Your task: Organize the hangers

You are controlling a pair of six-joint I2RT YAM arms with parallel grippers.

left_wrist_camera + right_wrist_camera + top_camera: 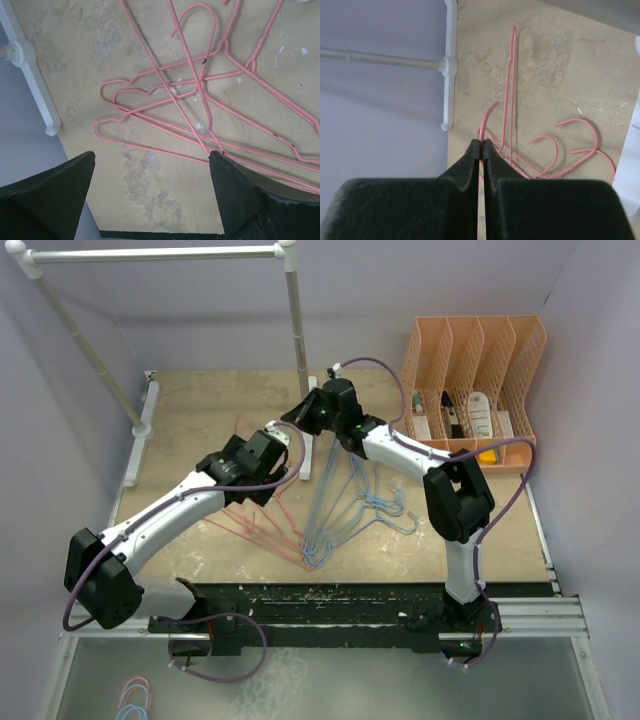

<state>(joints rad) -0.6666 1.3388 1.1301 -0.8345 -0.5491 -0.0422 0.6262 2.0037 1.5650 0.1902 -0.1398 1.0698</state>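
Beige speckled tabletop [200,420] carrying a white pole rack [150,254] along its far-left side and an orange slotted plastic file holder [475,340] at far right. Thin pink-red wire clothes hangers [265,530] lie tangled left of centre, with light blue wire clothes hangers [335,510] fanned just to their right. The left hand [152,165] hangs over the pink pile, fingers spread wide and gripping nothing; the right hand [481,145] is pinched tight on the hook of one pink-red hanger [489,117].

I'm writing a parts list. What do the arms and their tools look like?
The left arm and right arm have white links, black joints and looping purple cables. The left tool and right tool have black wedge-shaped fingers.
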